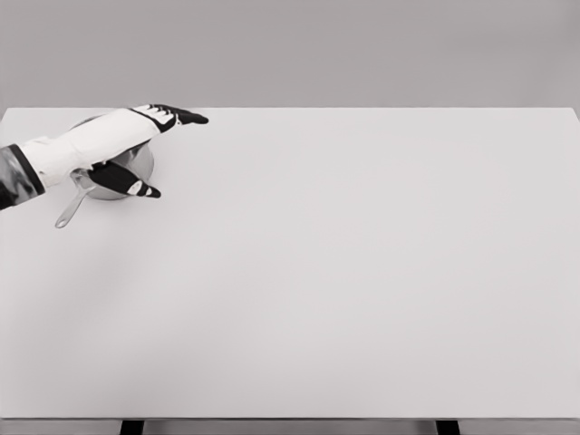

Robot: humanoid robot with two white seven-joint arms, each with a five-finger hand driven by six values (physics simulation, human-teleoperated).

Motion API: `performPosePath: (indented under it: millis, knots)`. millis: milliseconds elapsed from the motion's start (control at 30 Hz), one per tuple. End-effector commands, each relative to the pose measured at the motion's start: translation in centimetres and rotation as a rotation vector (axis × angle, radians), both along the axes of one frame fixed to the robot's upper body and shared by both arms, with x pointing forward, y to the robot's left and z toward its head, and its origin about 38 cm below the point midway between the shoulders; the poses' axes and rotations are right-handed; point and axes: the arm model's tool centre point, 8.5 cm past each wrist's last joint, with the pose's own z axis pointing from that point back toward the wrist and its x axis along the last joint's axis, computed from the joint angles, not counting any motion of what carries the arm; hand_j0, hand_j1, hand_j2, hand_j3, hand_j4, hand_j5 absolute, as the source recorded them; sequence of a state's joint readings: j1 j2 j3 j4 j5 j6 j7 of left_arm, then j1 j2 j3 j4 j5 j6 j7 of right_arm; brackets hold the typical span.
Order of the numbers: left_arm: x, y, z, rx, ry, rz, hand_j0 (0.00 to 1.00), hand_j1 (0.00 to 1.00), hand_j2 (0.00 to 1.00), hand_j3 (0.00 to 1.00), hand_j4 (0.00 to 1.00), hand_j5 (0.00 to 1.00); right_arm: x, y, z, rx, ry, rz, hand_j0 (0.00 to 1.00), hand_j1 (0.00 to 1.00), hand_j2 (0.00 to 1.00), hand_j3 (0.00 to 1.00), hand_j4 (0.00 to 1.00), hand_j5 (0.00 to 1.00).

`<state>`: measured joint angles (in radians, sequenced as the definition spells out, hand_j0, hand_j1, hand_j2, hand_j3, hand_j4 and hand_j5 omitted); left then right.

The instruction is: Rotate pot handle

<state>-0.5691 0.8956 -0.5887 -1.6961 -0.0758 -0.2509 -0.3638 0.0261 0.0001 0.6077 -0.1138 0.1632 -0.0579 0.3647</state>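
the table (344,299) is a plain white surface whose front edge lies nearest the camera; the left hand (136,149) enters from the left edge on a white forearm and is positioned over the far left part of the table; its dark fingers (181,116) are extended and spread, thumb (136,186) set apart below them, gripping nothing; the pot (136,163) sits directly beneath the hand, a shallow metal vessel largely covered by the palm; the pot handle (71,208) projects from under the wrist side, angled toward the camera and to the left, clear of the thumb.
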Motion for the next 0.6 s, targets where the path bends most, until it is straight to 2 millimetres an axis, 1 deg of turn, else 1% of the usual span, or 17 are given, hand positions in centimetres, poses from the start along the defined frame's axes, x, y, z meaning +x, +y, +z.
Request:
performPosePath:
  millis: [0, 67, 133, 200, 267, 367, 433, 467, 500, 533, 567]
  knots:
    - [-0.1, -0.1, -0.2, 0.001, 0.006, -0.006, 1.0, 1.0, 1.0, 1.0, 1.0, 1.0, 0.0, 0.0, 0.0, 0.0, 0.0, -0.001, 1.0, 1.0, 1.0, 1.0, 1.0, 1.0]
    - [-0.2, 0.0, -0.3, 0.017, -0.007, -0.021, 1.0, 1.0, 1.0, 1.0, 1.0, 1.0, 0.1, 0.0, 0.0, -0.004, 0.002, 0.001, 1.0, 1.0, 1.0, 1.0, 1.0, 1.0]
    - [-0.3, 0.3, -0.8, 0.063, -0.02, -0.02, 1.0, 1.0, 1.0, 1.0, 1.0, 1.0, -0.6, -0.3, 0.0, -0.012, 0.019, -0.002, 1.0, 1.0, 1.0, 1.0, 1.0, 1.0]
    - [-0.4, 0.3, -1.8, 0.124, -0.022, -0.032, 1.0, 1.0, 1.0, 1.0, 1.0, 1.0, -0.5, -0.3, 0.0, -0.011, 0.016, -0.002, 1.0, 1.0, 1.0, 1.0, 1.0, 1.0]
    - [-0.4, 0.2, -1.9, 0.153, -0.016, -0.048, 1.0, 1.0, 1.0, 1.0, 1.0, 1.0, -0.5, -0.3, 0.0, -0.011, 0.016, -0.002, 1.0, 1.0, 1.0, 1.0, 1.0, 1.0]
    - [-0.9, 0.4, -1.8, 0.23, -0.061, -0.111, 1.0, 1.0, 1.0, 1.0, 1.0, 1.0, -0.5, -0.3, 0.0, -0.011, 0.016, -0.002, 1.0, 1.0, 1.0, 1.0, 1.0, 1.0]
    - [-0.7, 1.0, -1.9, 0.252, -0.077, -0.143, 1.0, 1.0, 1.0, 1.0, 1.0, 1.0, -0.5, -0.3, 0.0, -0.011, 0.016, -0.002, 1.0, 1.0, 1.0, 1.0, 1.0, 1.0]
    - [0.2, 2.4, -1.9, 0.252, -0.069, -0.124, 1.0, 1.0, 1.0, 1.0, 1.0, 1.0, -0.5, -0.3, 0.0, -0.011, 0.016, -0.002, 1.0, 1.0, 1.0, 1.0, 1.0, 1.0]
    - [1.3, 4.5, -1.6, 0.292, -0.058, -0.089, 1.0, 1.0, 1.0, 1.0, 1.0, 1.0, -0.5, -0.3, 0.0, -0.011, 0.016, -0.002, 1.0, 1.0, 1.0, 1.0, 1.0, 1.0]
    - [1.1, 4.1, -2.0, 0.325, -0.049, -0.153, 1.0, 1.0, 1.0, 1.0, 1.0, 1.0, -0.5, -0.3, 0.0, -0.011, 0.016, -0.002, 1.0, 1.0, 1.0, 1.0, 1.0, 1.0]
    - [1.0, 3.5, -1.2, 0.336, -0.078, -0.203, 1.0, 1.0, 1.0, 1.0, 1.0, 1.0, -0.5, -0.3, 0.0, -0.011, 0.016, -0.002, 1.0, 1.0, 1.0, 1.0, 1.0, 1.0]
